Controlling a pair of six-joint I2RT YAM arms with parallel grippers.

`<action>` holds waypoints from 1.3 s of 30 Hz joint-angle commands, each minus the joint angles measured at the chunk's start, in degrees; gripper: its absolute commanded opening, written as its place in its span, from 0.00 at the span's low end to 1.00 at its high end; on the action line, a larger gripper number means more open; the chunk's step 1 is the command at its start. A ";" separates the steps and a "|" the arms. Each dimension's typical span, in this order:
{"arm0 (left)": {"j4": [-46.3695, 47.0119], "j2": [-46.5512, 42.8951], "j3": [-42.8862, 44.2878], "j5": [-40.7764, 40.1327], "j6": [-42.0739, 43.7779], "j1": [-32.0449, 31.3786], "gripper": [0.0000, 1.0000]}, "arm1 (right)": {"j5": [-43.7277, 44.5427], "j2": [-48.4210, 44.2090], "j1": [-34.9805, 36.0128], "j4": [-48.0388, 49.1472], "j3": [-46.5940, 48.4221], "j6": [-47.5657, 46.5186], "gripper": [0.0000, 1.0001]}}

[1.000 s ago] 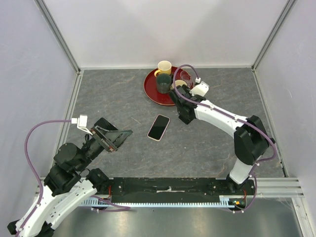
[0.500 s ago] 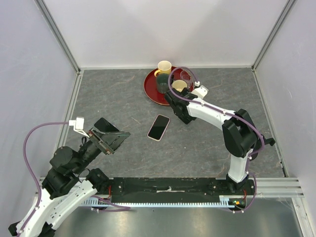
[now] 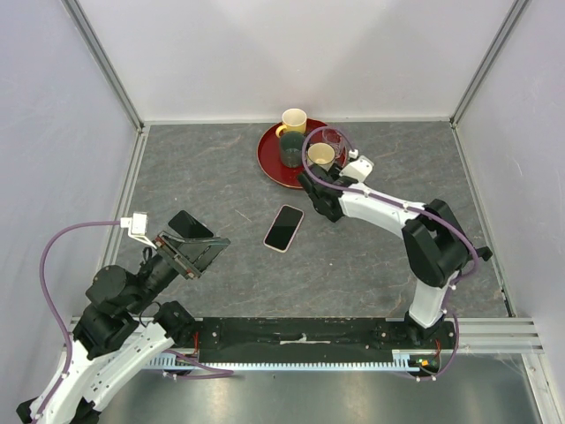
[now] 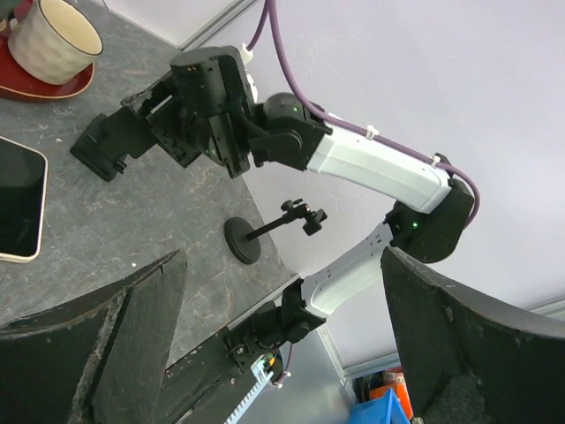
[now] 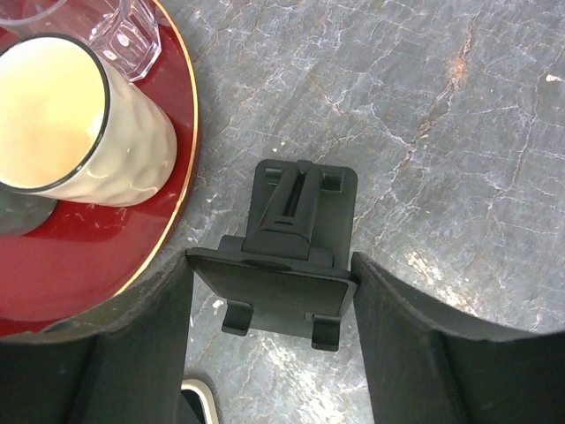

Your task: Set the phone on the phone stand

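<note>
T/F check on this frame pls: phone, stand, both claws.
1. The phone lies flat on the table, screen up. True.
2. The phone stand sits on the red tray. False: it stands on the table, off the tray.
3. The left claw holds the phone. False: it is open and empty.
4. The right claw has a finger on each side of a small black folding piece. True.

A robotics lab cell: white panels (image 3: 291,53) in aluminium framing (image 3: 106,66) enclose a grey stone-look tabletop (image 3: 212,185). Between the left gripper (image 4: 282,254)'s fingers (image 4: 132,327), a blue crate (image 4: 381,411) sits beyond it.
</note>
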 commanded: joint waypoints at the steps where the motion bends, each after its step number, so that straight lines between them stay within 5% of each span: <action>1: 1.05 -0.40 -0.57 0.21 -1.32 0.10 0.96 | -0.91 -6.58 -0.20 9.75 -8.88 -11.05 0.54; 6: 1.05 0.56 -1.18 0.03 -0.88 0.10 0.96 | -6.70 -16.24 -0.20 25.65 -20.99 -28.19 0.31; 8: 1.40 1.09 -1.36 0.12 -0.44 0.19 0.96 | -16.05 -20.19 -0.28 34.88 -24.52 -41.50 0.27; 11: 2.63 2.76 -1.89 0.65 1.14 0.10 0.96 | -31.08 -22.75 -0.20 37.72 -27.53 -52.61 0.24; 14: 5.00 5.57 -2.85 3.10 3.33 0.10 0.95 | -36.85 -25.39 -0.28 34.73 -29.37 -53.01 0.20; 17: 7.11 10.48 -3.99 6.78 6.58 0.10 0.93 | -39.58 -28.03 -0.20 31.75 -32.70 -50.82 0.31; 23: 12.38 27.85 -4.53 12.06 13.97 0.10 0.90 | -40.11 -33.92 0.07 30.43 -35.19 -47.21 0.97; 31: 26.52 50.38 -0.31 20.59 27.06 0.10 0.86 | -39.85 -50.41 0.07 19.01 -30.52 -48.25 0.98; 39: 29.53 75.08 15.50 32.02 37.87 0.19 0.63 | -29.83 -64.50 -0.02 8.10 -26.30 -53.88 0.98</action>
